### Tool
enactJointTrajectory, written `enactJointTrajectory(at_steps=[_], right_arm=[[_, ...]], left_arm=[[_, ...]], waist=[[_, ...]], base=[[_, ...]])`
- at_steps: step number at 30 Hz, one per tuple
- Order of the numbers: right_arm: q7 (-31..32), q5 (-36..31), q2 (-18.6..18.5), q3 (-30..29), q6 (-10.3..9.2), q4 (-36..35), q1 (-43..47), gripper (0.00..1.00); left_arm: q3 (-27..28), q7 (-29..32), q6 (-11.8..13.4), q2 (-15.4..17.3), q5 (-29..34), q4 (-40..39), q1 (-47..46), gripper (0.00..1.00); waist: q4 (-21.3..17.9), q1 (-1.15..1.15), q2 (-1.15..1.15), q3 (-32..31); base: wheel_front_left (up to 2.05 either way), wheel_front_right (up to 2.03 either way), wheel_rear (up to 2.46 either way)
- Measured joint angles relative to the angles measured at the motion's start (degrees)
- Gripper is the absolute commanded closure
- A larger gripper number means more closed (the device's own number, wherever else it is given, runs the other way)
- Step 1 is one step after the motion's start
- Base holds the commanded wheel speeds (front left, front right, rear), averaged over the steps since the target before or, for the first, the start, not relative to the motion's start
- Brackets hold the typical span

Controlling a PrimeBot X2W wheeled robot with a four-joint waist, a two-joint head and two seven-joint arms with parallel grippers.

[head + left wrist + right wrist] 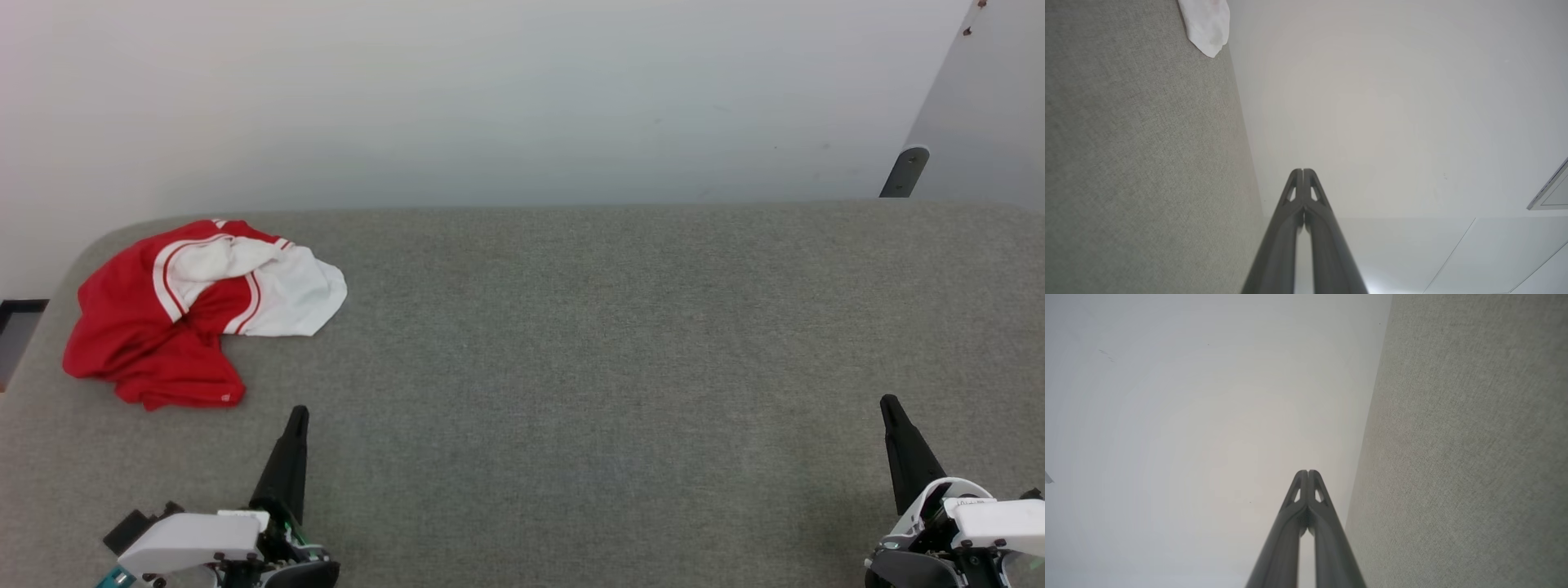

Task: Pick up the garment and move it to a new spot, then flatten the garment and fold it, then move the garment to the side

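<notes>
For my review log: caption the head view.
Crumpled garment on grey surface's far-left corner; left end effector and right end effector shut, empty.

left tool (299, 413) closed, empty | right tool (887, 403) closed, empty

Garment (155, 318) red, white panels, striped trim; table (571, 367) grey.

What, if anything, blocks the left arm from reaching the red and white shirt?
Probably nothing, so likely yes. The garment lies crumpled on the grey table, ahead and left of the left arm, bare surface between. Its shut jaws must open first.
</notes>
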Motion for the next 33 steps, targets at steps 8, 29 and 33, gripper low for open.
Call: enactJointTrajectory(at_steps=[8, 29, 33], right_arm=[[0.00, 0.00, 0.00, 0.00, 0.00, 0.00, 0.00, 1.00], [-3.96, -1.88, 0.42, 3.81, -0.16, 2.14, 2.68, 0.00], [-5.01, -4.32, 0.34, 4.71, -0.16, 2.14, 2.41, 0.00]], left_arm=[[0.00, 0.00, 0.00, 0.00, 0.00, 0.00, 0.00, 1.00], [-2.57, -3.15, 2.25, -0.46, -0.43, -1.85, 4.23, 0.00], [-3.37, -4.27, 2.98, 0.23, 0.65, -3.03, 4.30, 0.00]], waist=[[0.00, 0.00, 0.00, 0.00], [-0.04, 0.00, 0.00, -0.14], [-0.04, 0.00, 0.00, -0.20]], base=[[0.00, 0.00, 0.00], [0.00, 0.00, 0.00], [0.00, 0.00, 0.00]])
